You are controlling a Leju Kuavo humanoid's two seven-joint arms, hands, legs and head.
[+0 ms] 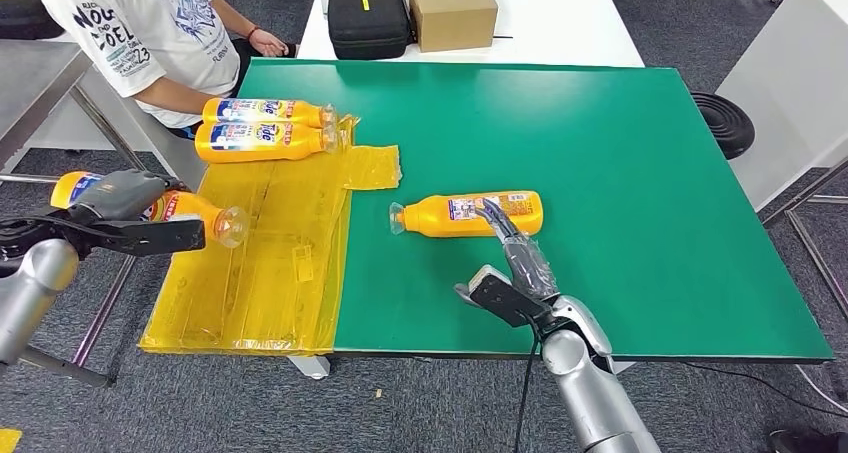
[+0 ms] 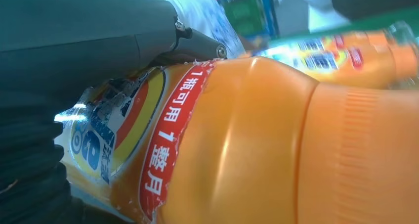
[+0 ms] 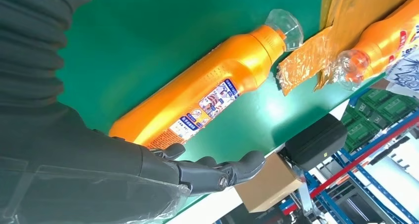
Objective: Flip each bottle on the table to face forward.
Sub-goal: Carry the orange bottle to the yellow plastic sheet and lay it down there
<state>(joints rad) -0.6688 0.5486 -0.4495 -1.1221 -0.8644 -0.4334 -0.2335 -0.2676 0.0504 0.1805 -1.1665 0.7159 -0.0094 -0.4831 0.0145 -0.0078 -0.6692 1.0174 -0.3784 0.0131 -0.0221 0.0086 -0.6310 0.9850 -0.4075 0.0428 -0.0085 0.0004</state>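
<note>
My left hand [image 1: 125,211] grips an orange bottle [image 1: 190,213] at the left edge of the yellow sheet [image 1: 270,273], its clear cap pointing right; the left wrist view shows that bottle [image 2: 257,150] close up with its torn label. A second orange bottle [image 1: 470,214] lies on its side on the green table [image 1: 620,153], cap to the left. My right hand [image 1: 515,263] reaches toward its near side with fingers extended, fingertips at the bottle's body; in the right wrist view this bottle [image 3: 207,93] lies just beyond my fingers [image 3: 217,172]. Two more orange bottles [image 1: 262,129] lie side by side at the sheet's far end.
A person in a white T-shirt [image 1: 150,28] sits at the table's far left corner. A black case [image 1: 368,18] and a cardboard box [image 1: 452,8] stand on the white table behind. A black stool [image 1: 722,123] is at the right.
</note>
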